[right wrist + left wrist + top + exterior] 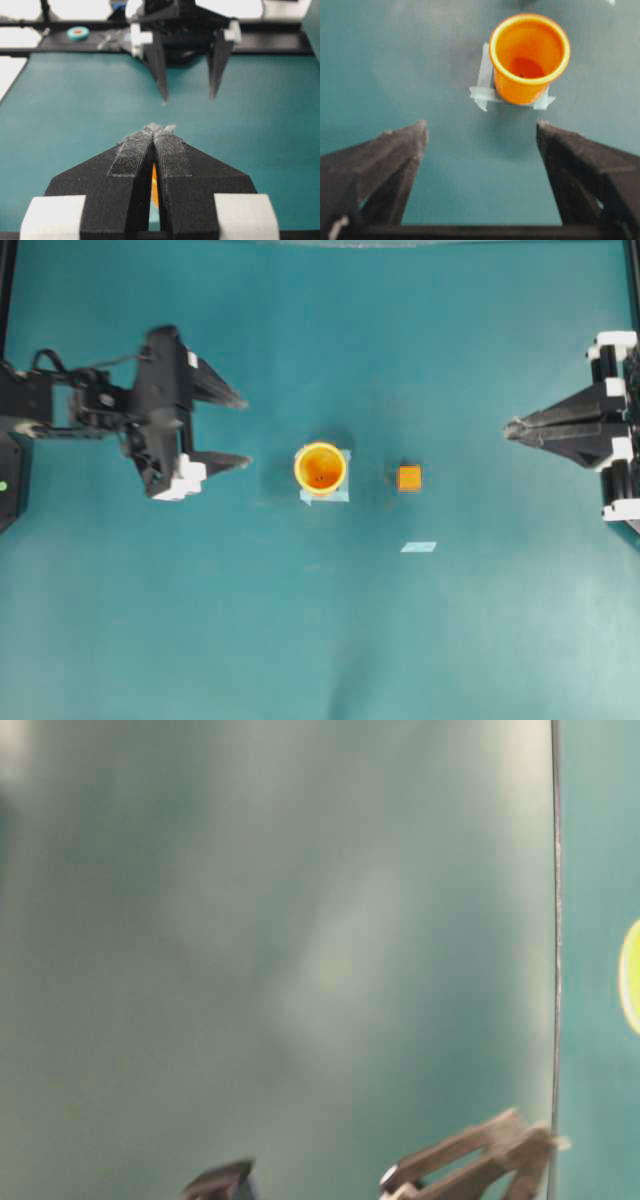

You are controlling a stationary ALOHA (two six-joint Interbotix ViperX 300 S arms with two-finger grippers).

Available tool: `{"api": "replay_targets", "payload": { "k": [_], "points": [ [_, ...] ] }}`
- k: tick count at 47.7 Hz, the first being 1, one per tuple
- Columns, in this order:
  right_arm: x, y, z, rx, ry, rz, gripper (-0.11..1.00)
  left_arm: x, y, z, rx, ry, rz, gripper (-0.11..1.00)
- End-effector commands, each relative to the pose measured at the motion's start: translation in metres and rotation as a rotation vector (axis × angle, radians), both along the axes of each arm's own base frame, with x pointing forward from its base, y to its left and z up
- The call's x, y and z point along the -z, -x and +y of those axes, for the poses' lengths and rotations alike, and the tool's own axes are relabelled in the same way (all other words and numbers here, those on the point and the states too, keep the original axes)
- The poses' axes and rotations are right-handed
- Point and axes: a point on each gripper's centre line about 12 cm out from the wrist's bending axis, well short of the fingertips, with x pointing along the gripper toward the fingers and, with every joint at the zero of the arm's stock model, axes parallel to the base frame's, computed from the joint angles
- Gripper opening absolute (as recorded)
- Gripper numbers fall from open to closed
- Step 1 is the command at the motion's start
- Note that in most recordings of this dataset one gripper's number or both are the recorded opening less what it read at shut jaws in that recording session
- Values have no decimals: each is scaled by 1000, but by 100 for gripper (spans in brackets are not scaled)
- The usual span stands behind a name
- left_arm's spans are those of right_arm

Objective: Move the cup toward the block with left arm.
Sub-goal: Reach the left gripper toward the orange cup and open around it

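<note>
Approach to cup [320, 468] | left claw [243, 430] wide open, empty, left of cup | right claw [512, 428] closed, empty | straddle rim evenly, nudge right toward block [409, 478].

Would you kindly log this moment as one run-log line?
left gripper: open, short of cup | cup: upright on tape, untouched | block: apart from cup | right gripper: shut, idle

Table-level view: blurred throughout; the cup [632, 977] appears only as a yellow sliver cut by the right edge, and dark gripper parts are cropped at the bottom. Right wrist view: the closed right gripper [159, 129] hides the cup except for an orange strip between its jaws. Left wrist view: the left gripper [482, 131] is cropped at the bottom edge; the block is cut off at the top edge.
</note>
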Motion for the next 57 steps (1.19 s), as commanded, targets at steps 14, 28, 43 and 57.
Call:
{"api": "replay_targets", "payload": {
  "k": [14,28,43,57],
  "points": [
    [-10,-2,0,-2,5,-21,0,15,-31,-7,17,22,36,85],
    [-11,-2,0,-2,5,-25,0,44,-55,-22,45,43,81,85],
    [-11,-2,0,-2,6,-28,0,50,-75,-26,60,39,42,84],
    [-11,-2,0,-2,3,-31,0,72,-90,-18,42,39,19,84]
  ]
}}
